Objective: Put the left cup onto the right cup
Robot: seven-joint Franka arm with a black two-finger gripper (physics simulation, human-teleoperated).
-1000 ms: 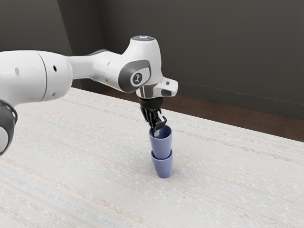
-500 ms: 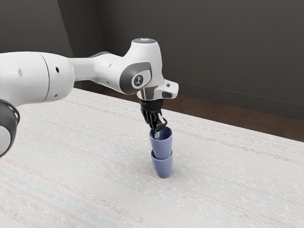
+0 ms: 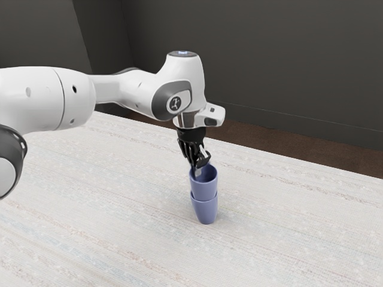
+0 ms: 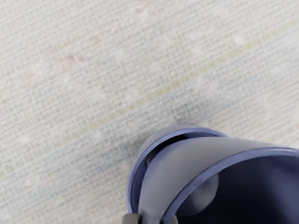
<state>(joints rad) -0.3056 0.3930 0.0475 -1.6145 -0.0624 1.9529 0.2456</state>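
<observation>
Cup nested deeper into its twin, centre of the frame.
The upper cup [image 3: 203, 181] sits lower inside the lower cup [image 3: 205, 210] than a second ago, and the tool [image 3: 201, 160] has come down with it to its rim. Whether the tool pinches that rim or has let go, I cannot tell. The stack stands upright on the table [image 3: 90, 209], so the placing looks done, bar the retreat.
</observation>
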